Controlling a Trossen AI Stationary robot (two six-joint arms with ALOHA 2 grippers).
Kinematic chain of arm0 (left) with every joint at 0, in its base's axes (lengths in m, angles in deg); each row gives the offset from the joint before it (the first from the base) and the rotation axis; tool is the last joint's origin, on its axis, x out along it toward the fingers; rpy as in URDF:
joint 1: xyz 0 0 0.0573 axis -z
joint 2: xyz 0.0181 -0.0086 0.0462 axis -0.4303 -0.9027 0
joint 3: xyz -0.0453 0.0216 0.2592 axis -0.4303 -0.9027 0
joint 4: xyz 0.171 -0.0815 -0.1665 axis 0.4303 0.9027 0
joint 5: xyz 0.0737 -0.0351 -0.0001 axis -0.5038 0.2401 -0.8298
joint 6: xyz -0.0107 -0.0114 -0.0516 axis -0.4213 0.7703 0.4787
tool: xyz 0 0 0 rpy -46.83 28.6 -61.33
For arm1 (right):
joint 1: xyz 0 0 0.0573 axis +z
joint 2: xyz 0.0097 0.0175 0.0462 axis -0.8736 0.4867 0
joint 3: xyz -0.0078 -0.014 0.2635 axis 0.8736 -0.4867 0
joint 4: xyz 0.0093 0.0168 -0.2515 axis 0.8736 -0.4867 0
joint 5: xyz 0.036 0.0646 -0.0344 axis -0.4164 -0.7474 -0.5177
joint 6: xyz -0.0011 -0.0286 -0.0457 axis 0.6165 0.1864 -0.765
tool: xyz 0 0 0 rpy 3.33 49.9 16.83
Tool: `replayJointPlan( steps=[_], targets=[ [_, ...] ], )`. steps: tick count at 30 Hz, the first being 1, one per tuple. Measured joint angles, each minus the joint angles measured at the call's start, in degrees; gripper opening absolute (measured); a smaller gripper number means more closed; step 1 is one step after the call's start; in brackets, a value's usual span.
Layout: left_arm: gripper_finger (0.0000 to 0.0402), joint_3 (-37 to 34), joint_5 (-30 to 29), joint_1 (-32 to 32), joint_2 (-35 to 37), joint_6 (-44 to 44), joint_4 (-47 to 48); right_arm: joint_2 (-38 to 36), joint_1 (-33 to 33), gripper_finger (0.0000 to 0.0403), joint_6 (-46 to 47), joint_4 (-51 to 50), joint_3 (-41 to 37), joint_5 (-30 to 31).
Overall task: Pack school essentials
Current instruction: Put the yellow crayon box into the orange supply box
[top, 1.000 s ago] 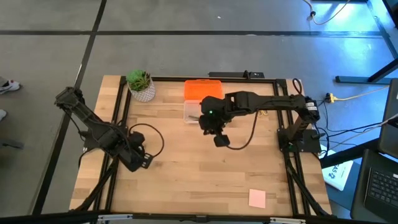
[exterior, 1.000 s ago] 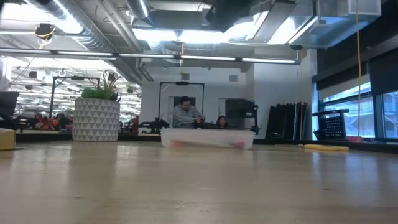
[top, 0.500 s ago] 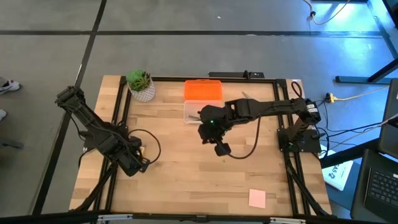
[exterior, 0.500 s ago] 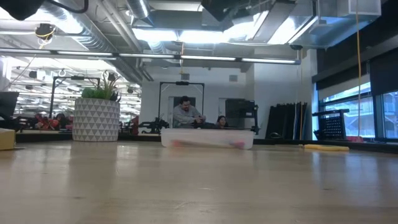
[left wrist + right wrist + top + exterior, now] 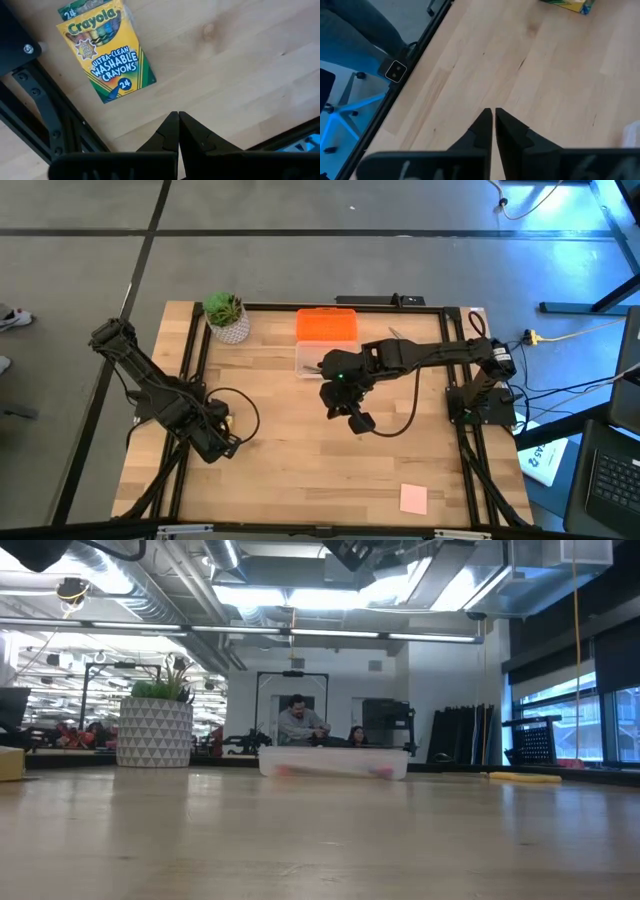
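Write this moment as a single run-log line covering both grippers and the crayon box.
left gripper: shut, empty, above crayon box at table's left edge | right gripper: shut, empty, mid-table near clear case | pink note pad: unpacked

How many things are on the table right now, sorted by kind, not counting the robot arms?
Crayon box: 1
Pink note pad: 1
Clear case with orange lid: 1
Potted plant: 1
Yellow-handled thing: 1
Total: 5
The case's contents are too blurred to count.
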Motion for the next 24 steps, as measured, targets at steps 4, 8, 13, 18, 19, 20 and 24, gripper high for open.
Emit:
replayJointPlan(
  steps=[4, 8, 13, 18, 19, 20, 24],
  targets=[
    [0.0000, -0.02, -0.02, 0.00, 0.00, -0.04, 0.02, -0.02, 0.00, 0.0029, 0.00, 0.00, 0.00, 0.00],
    [0.0000, -2.59, 0.05, 0.05, 0.02, -0.08, -0.37, -0.01, 0.00, 0.0030, 0.00, 0.00, 0.00, 0.00],
    [0.0000, -6.71, -0.58, -0.72, 1.95, 0.01, -6.72, -0.02, 0.00, 0.0031, 0.00, 0.02, 0.00, 0.03],
    [0.0000, -8.86, -1.05, -0.69, 3.26, 1.32, -8.56, -0.01, 0.00, 0.0031, 0.00, 0.45, -0.02, 0.09],
    [0.0000, -9.17, -1.07, -0.45, 3.26, 2.53, -7.93, -0.02, 0.00, 0.0031, 0.00, 0.55, -0.02, 0.09],
    [0.0000, -9.31, -1.07, -0.23, 3.28, 4.39, -7.93, 0.00, 0.00, 0.0031, 0.00, 0.74, -0.02, 0.07],
    [0.0012, -9.55, -0.42, 0.05, 3.28, 8.99, -7.69, -0.01, 0.00, 0.0031, 0.00, 1.40, -0.02, 0.07]
  ],
)
